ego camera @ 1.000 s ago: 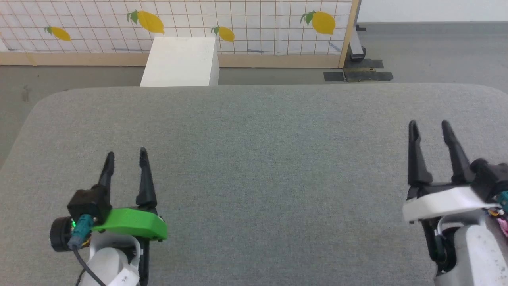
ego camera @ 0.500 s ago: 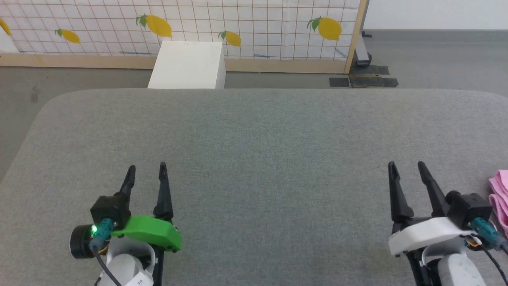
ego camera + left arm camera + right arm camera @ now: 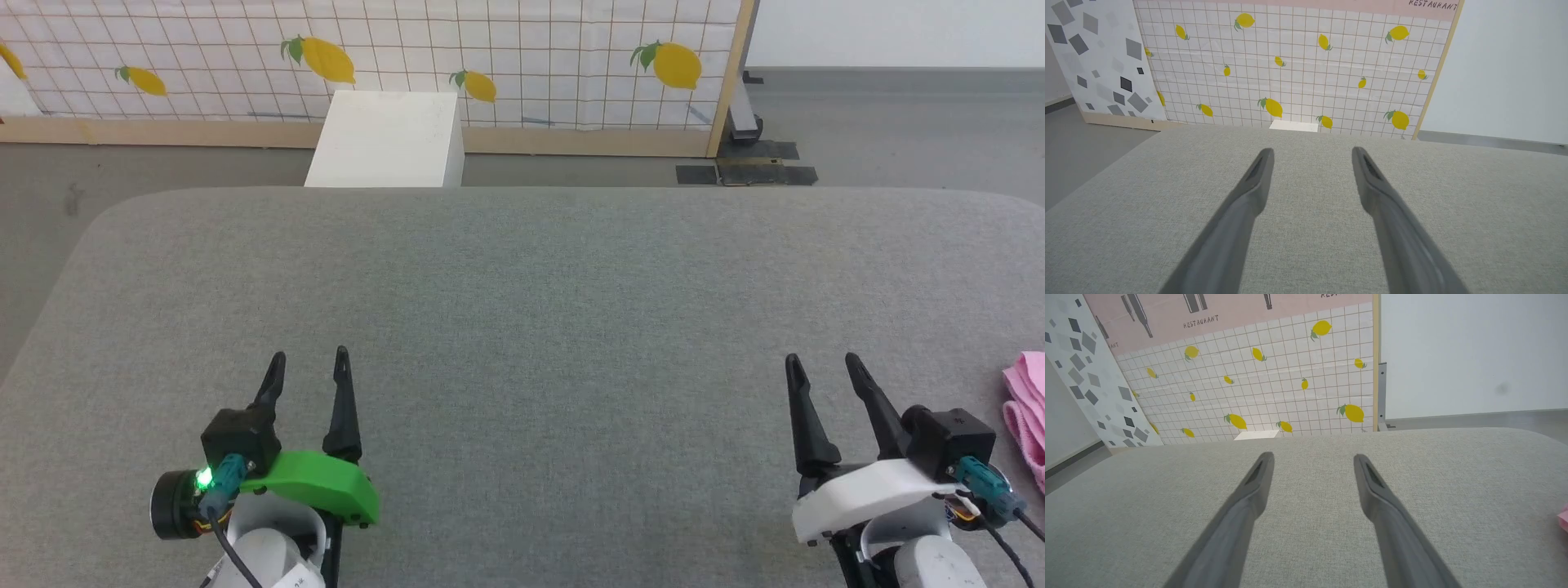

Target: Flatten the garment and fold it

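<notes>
Two grippers hover low over a grey fabric-topped table (image 3: 522, 310), the left gripper (image 3: 309, 355) at the near left and the right gripper (image 3: 820, 359) at the near right, each with its two dark fingers spread apart and empty. The pink garment (image 3: 1024, 408) lies bunched at the table's far right, near the right gripper and apart from its fingers. A white box (image 3: 384, 139) stands beyond the far edge

Open table (image 3: 522, 310) ahead, garment (image 3: 1029, 416) (pink) far right

Your left claw (image 3: 310, 354) wears a green shell (image 3: 318, 486) with a teal plug (image 3: 229, 472) — light (image 3: 202, 478) glowing green. Your right claw (image 3: 820, 358) wears white.
</notes>
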Tool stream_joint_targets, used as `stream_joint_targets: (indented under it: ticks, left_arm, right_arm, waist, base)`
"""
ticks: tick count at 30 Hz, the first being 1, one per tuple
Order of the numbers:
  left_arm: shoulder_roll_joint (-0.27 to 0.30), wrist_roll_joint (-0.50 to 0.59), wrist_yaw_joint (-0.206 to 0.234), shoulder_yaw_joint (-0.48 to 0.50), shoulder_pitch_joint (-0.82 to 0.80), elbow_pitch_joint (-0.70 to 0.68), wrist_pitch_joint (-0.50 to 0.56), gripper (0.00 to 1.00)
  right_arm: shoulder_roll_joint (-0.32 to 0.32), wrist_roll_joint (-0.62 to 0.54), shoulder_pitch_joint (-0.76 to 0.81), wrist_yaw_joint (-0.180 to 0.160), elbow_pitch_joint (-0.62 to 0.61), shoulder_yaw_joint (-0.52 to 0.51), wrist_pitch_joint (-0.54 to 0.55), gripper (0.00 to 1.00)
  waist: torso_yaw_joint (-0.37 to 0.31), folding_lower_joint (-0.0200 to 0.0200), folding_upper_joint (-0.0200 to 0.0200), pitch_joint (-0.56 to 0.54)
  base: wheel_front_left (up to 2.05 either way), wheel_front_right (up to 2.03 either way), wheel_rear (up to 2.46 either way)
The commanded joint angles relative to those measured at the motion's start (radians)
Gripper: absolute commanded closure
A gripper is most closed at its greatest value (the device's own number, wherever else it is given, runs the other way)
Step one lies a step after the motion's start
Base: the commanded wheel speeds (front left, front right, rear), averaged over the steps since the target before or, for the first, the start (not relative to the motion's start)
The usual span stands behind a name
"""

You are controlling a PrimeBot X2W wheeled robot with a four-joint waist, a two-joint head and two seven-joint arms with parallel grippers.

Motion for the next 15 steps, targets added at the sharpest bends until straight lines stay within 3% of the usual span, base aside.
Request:
stream_joint_targets:
  ticks: [1,4,5,15]
  left_arm:
    - [0.003,0.010,0.003,-0.003,-0.013,0.004,-0.005,0.00]
    - [0.003,0.010,0.001,-0.005,-0.014,0.008,-0.005,0.00]
    - [0.000,0.004,0.000,-0.002,0.000,0.005,0.000,1.00]
    - [-0.003,0.015,-0.003,0.005,0.008,-0.012,0.015,1.00]
  right_arm:
    - [0.000,0.004,0.010,-0.001,0.000,0.002,0.003,0.00]
    - [0.000,0.006,0.009,-0.001,-0.001,0.002,0.004,0.00]
    - [0.000,0.003,0.000,0.000,0.000,0.001,0.002,1.00]
    - [0.000,-0.008,0.005,0.000,-0.015,0.001,0.014,1.00]
  waist:
    - [0.000,0.0000,0.0000,0.001]
    - [0.000,0.0000,0.0000,0.001]
    - [0.000,0.0000,0.0000,0.001]
    - [0.000,0.0000,-0.0001,0.000]
  base:
    - [0.00,0.00,0.00]
    - [0.00,0.00,0.00]
    - [0.00,0.00,0.00]
    - [0.00,0.00,0.00]
